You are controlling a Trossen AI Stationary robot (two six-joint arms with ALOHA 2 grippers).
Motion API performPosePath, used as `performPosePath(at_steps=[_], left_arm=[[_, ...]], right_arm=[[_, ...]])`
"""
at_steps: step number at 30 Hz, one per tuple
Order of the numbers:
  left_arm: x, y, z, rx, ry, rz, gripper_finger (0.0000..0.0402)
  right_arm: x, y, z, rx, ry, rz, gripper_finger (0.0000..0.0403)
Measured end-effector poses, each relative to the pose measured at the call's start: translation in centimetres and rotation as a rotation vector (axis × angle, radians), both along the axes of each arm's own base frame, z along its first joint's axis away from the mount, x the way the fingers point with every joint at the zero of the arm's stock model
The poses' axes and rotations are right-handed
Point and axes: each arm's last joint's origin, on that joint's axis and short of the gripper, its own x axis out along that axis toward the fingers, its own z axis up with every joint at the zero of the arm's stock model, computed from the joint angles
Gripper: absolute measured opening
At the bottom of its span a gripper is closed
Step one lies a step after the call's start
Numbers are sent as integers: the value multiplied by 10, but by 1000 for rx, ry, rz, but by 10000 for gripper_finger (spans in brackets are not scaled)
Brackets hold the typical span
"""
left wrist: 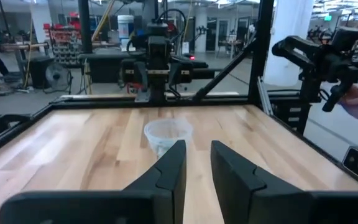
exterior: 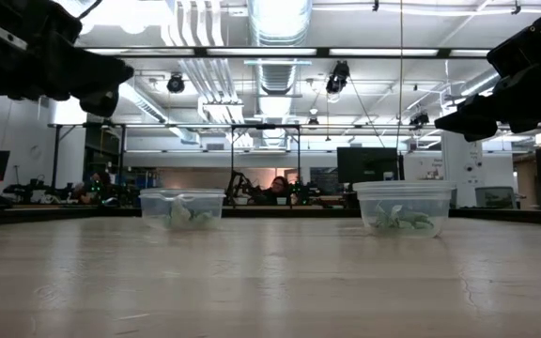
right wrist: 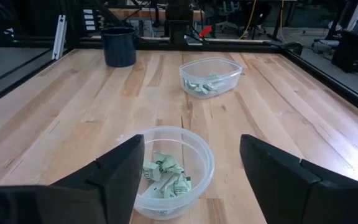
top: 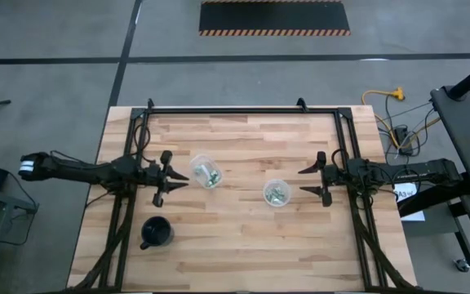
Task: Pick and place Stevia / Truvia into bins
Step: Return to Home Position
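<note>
Clear left bin, right bin mid-bench hold green-white packets, seemingly all; left gripper nearly closed, right gripper spread, hang empty, toward opposite bench edges; likely parked, sorting done.

My bench is a pale wooden top of jointed strips, with a black frame running along one edge and down both flanks. Three things stand directly on it, all upright. The first clear bin sits just ahead of my left tool. The second clear bin sits just ahead of my right tool, between the two tools and apart from the first. A black cup stands off to one side of my left tool, apart from both bins.
</note>
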Motion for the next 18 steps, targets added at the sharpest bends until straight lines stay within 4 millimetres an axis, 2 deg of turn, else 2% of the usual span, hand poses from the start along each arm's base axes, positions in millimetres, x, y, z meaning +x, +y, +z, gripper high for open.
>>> performPosePath(at_steps=[6,15,18], left_arm=[[-11,0,6,-1,-40,-8,57],[-31,-1,16,-2,-193,-55,57],[-31,-1,15,-7,-196,-58,57]], right_arm=[[0,0,0,-1,0,0,253],[0,0,0,-1,0,0,261],[0,0,0,1,-1,0,258]])
